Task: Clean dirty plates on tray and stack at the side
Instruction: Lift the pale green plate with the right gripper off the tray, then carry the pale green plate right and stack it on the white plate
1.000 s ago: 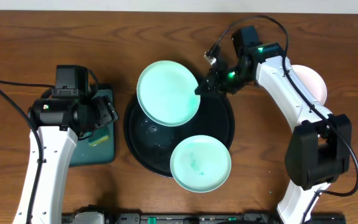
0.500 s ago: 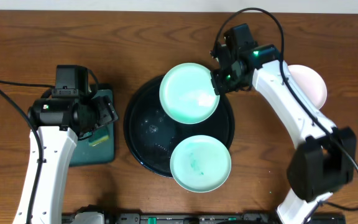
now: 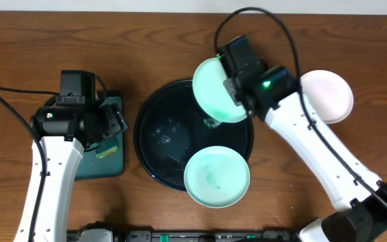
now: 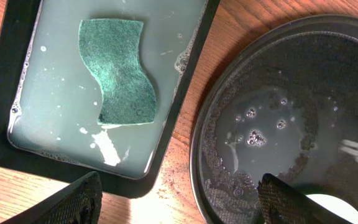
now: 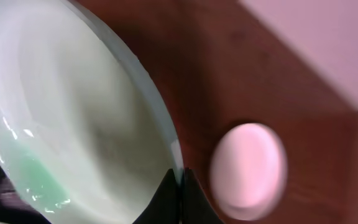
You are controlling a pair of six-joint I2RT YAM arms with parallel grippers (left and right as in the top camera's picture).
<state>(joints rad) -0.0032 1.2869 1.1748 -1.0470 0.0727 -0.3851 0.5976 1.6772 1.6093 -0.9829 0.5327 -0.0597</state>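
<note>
My right gripper (image 3: 234, 94) is shut on the rim of a mint green plate (image 3: 215, 89) and holds it tilted above the far right part of the round black tray (image 3: 154, 132). In the right wrist view the plate (image 5: 73, 118) fills the left and the fingertips (image 5: 180, 186) pinch its edge. A second mint green plate (image 3: 216, 176) lies on the tray's near right rim. A pink plate (image 3: 328, 95) lies on the table at the right. My left gripper (image 4: 179, 202) is open and empty above the gap between the sponge tray and the black tray (image 4: 303, 106).
A rectangular black tray (image 3: 106, 165) of soapy water at the left holds a green sponge (image 4: 117, 71). Water and bubbles lie in the round black tray. Brown wooden table (image 3: 355, 40) all around.
My right arm has carried the green plate to the right and tilted it a little over the tray's far right. The left arm has not moved.
</note>
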